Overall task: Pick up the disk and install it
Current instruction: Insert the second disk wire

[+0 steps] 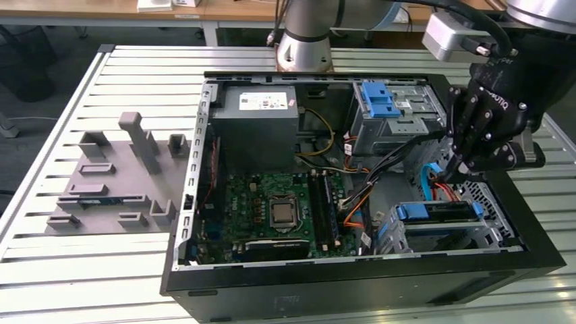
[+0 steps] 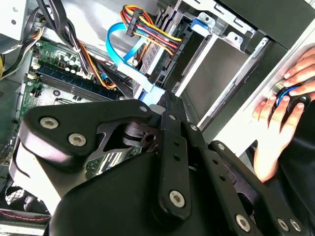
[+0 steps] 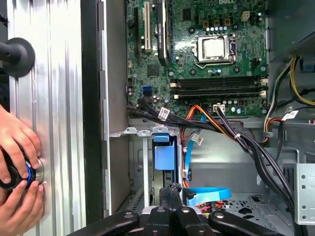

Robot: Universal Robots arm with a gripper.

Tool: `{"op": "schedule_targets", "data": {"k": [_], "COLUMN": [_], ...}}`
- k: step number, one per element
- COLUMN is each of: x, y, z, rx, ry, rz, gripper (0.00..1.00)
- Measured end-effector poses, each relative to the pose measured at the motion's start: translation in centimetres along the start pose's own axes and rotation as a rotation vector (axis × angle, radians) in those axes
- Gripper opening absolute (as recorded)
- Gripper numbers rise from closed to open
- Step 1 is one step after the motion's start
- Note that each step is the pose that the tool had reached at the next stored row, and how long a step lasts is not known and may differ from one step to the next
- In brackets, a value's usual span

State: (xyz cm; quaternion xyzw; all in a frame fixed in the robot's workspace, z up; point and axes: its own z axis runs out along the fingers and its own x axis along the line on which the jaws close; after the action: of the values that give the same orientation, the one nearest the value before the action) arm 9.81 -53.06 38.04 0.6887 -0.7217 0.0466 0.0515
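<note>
Gripper (image 1: 470,164) hangs inside the case; its jaws are shut. The disk (image 1: 441,212) sits just below in its bay, long axis across them.

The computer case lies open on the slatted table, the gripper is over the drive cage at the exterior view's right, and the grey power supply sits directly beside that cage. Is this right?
Not quite. In the exterior view the gripper is over the drive cage, but the grey power supply sits at the far corner of the computer case, toward that view's left, across the motherboard. The slatted table part is correct.
</note>
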Motion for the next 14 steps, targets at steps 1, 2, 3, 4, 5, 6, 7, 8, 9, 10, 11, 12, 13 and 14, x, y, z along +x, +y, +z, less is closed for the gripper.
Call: {"op": "schedule_targets", "data": {"k": [1,2,3,4,5,6,7,8,9,10,11,12,13,14], "x": [-0.09,-0.18,-0.26,-0.35,-0.4,-0.45,-0.51,-0.56,-0.59,-0.59,-0.59,-0.59,-0.61,-0.66], "y": [0.0,0.02,0.03,0.03,0.03,0.03,0.04,0.04,0.04,0.04,0.04,0.04,0.04,0.04], "z": [-0.01,-0.03,-0.04,-0.05,-0.06,-0.07,-0.07,-0.08,-0.08,-0.08,-0.09,-0.09,-0.09,-0.1], "rx": [0.0,0.0,0.0,0.0,0.0,0.0001,0.0001,0.0001,0.0002,0.0002,0.0002,0.0002,0.0002,0.0002], "ry": [0.0007,0.0009,0.0009,0.001,0.001,0.0016,0.0025,0.0038,0.0043,0.0044,0.0045,0.0046,0.0045,0.0045], "rz": [0.0,0.0,0.0,0.0,0.0,0.0,0.0,0.0,0.0,0.0,0.0,0.0,0.0,0.0], "gripper": [0.11,0.11,0.11,0.11,0.11,0.11,0.11,0.11,0.11,0.11,0.11,0.11,0.11,0.11]}}
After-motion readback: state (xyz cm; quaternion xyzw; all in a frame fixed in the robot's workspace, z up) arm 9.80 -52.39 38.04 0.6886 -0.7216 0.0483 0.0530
